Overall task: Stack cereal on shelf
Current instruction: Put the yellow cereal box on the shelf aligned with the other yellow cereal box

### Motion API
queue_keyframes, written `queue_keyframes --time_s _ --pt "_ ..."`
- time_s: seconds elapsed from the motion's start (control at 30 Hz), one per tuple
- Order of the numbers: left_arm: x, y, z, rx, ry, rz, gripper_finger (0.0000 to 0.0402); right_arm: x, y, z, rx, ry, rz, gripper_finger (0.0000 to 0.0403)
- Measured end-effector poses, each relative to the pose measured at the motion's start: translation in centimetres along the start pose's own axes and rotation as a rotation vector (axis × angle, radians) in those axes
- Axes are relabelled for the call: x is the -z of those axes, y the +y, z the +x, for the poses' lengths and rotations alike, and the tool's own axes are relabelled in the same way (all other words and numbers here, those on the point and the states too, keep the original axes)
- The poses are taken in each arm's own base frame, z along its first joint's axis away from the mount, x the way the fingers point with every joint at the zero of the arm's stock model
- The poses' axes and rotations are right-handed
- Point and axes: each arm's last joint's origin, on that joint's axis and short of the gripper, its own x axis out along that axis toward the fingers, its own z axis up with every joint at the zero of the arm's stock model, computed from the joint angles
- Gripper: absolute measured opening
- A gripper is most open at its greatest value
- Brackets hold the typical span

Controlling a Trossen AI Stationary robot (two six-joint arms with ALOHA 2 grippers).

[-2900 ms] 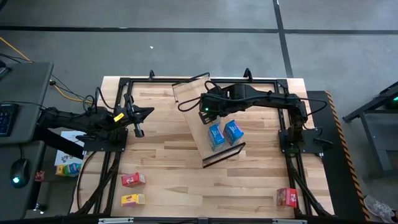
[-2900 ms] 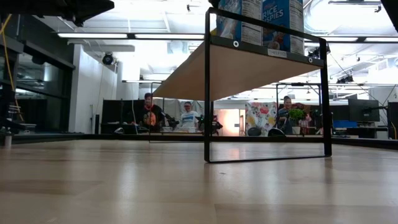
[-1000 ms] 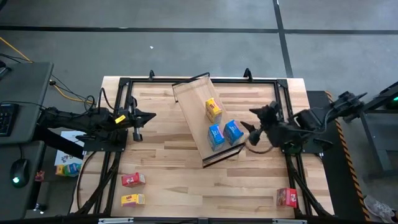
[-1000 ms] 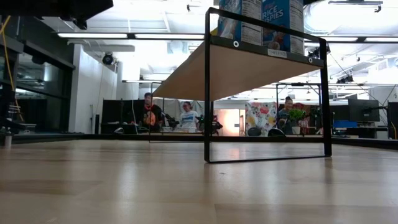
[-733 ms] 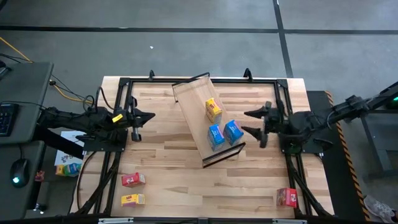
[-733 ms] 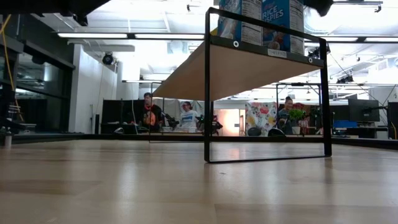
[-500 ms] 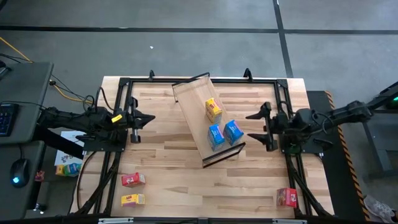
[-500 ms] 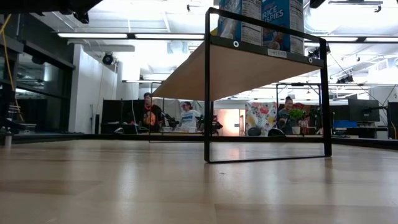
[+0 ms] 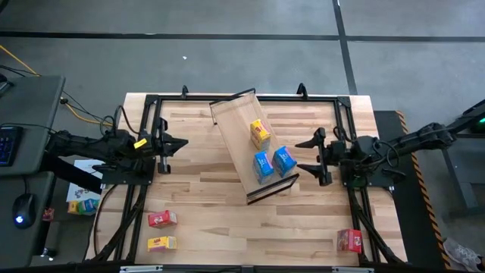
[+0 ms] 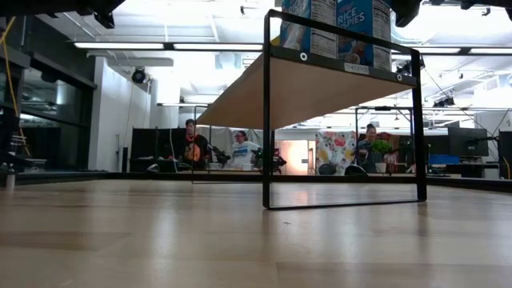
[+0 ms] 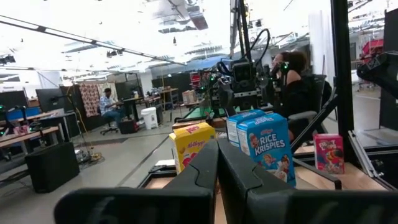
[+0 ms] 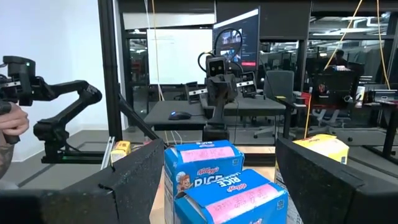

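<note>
butcher-block table (image 9: 204, 212); light-wood shelf (image 9: 241, 144) holds cardboard cereal (image 9: 263, 164); right claw (image 9: 312, 158) spread, left claw (image 9: 176, 144) closed.

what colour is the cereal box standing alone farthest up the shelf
Yellow: the small yellow cardboard cereal box on the light-wood shelf, clearest in the high view.

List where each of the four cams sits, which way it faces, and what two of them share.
High: overhead, straight down; shows table, shelf, both arms, left gripper, right gripper.
Low: tabletop height, looking across under the shelf into the room; only dark arm bits at the top.
Left wrist: past its shut fingers toward the boxes.
Right wrist: between its open fingers at the blue boxes.
Shared: both wrist views see the blue boxes and yellow box.
</note>
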Motion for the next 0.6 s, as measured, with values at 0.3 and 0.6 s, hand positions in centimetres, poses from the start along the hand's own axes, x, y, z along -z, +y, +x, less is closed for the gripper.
queue_keyframes --time_s 0.3,0.6 --pt "-0.03 0.01 -0.01 -0.001 -0.003 0.0 0.0001 -0.66 -0.09 -0.03 0.022 -0.066 0.007 0.0303" --pt "0.16 -0.03 -0.01 0.003 0.016 0.005 0.0001 -0.52 -0.5 -0.06 0.166 -0.044 -0.015 0.0303"
